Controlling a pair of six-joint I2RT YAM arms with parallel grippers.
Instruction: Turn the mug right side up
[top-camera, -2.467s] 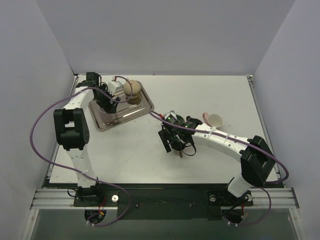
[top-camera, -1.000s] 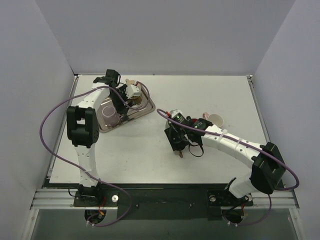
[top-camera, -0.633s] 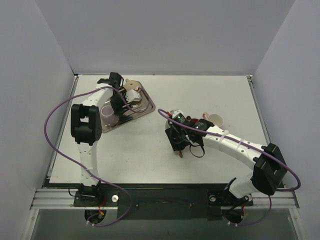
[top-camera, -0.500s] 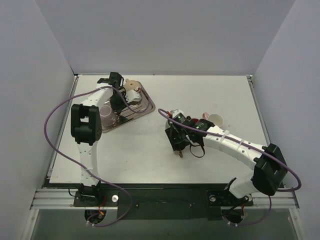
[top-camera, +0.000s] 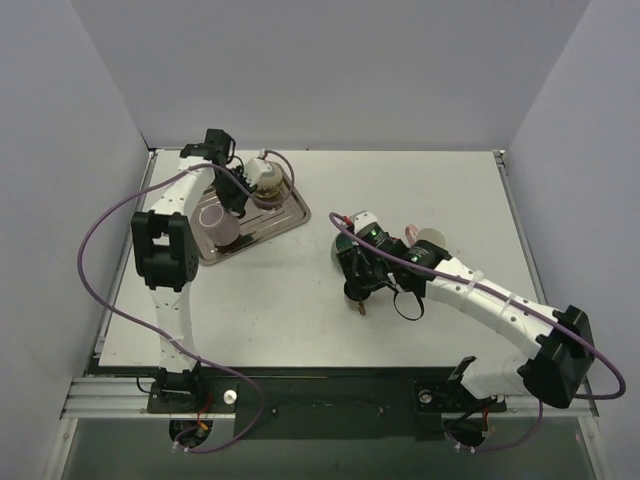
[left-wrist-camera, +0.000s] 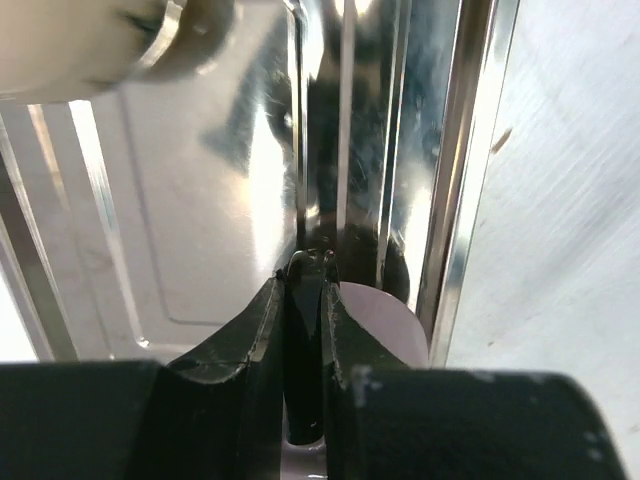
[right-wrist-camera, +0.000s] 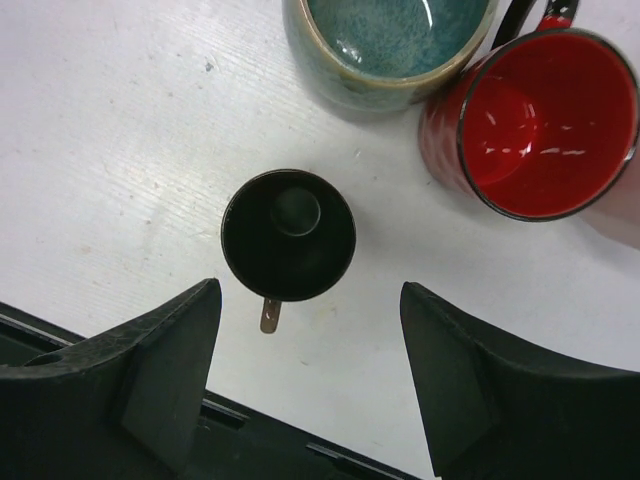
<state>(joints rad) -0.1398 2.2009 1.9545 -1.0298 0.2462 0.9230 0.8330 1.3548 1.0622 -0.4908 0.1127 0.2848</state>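
Steel tray at far left of white table, beige cup at tray's far end. Near table middle, small black cup upright, mouth up, on bare tabletop. Teal-glazed mug and red mug just beside it, close together, both mouth up. Pale cup near those two

Overhead view spans the table; wrist views look down close.

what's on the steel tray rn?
A pink mug and a tan cup sit on the steel tray. The left gripper pinches a dark narrow part, seemingly the pink mug's. The left arm covers the tray's far corner, and the mug's orientation is unclear.
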